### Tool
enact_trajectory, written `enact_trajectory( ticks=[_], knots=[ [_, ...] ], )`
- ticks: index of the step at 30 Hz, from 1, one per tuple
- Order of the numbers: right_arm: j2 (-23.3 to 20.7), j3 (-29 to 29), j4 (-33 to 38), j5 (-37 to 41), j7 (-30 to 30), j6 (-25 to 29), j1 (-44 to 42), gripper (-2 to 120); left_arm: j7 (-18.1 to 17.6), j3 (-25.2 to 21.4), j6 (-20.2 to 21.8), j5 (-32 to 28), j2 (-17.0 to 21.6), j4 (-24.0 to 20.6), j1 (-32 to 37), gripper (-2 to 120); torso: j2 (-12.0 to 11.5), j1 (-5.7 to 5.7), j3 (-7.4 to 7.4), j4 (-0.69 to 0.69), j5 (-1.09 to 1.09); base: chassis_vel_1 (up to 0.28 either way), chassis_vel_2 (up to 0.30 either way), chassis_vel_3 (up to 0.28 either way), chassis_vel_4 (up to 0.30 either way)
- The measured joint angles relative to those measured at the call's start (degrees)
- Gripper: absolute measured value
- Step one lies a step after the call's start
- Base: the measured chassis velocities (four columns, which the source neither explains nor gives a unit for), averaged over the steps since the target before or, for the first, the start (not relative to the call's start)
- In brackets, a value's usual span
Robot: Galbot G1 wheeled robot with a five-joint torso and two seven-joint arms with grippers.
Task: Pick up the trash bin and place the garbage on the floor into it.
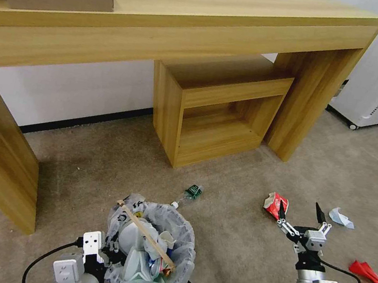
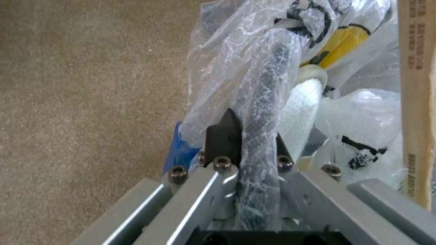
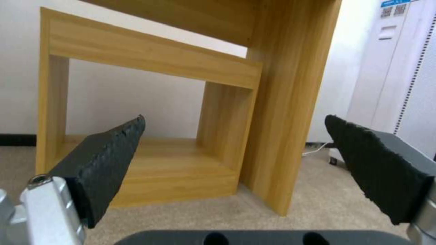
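Gripping trash bin (image 1: 152, 255) by its bagged rim with left gripper (image 1: 108, 246), fingers clamped on the dark rim through the plastic, bin sitting low at front left over the floor (image 1: 228, 257). Already holding a cardboard strip (image 1: 145, 235) and wrappers inside. Hovering right gripper (image 1: 301, 214) with fingers spread wide, empty, just beside red packet (image 1: 276, 204). Remaining out: small bottle (image 1: 188, 194), white scrap (image 1: 341, 217), red wrapper (image 1: 371, 274). Judging roughly midway.
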Motion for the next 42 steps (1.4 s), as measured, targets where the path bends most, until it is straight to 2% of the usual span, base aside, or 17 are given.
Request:
enact_trajectory(
  ticks=[17, 27, 42],
  knots=[
    [0.7, 0.2, 0.2, 0.2, -1.0, -0.6, -0.2, 100, -0.1, -0.1, -0.1, 0.0, 0.6, -0.3, 0.3, 0, 0.0, 0.0, 0.0, 0.0, 0.0, 0.004, 0.002, -0.004, -0.003],
    [0.8, -0.2, 0.0, 0.2, -0.9, -1.3, 0.2, 100, -0.2, -0.2, -0.1, -0.5, 1.3, -0.2, -0.2, 0, 0.0, 0.0, 0.0, 0.0, -0.01, 0.124, 0.125, -0.118, -0.135],
    [0.0, -0.7, 0.3, -2.1, 6.1, -1.7, 0.4, 100, -0.3, -0.3, -0.1, -0.5, 1.5, -0.2, 0.1, 0, 0.0, 0.0, 0.01, 0.0, 0.0, 0.044, 0.049, -0.044, -0.045]
  ],
)
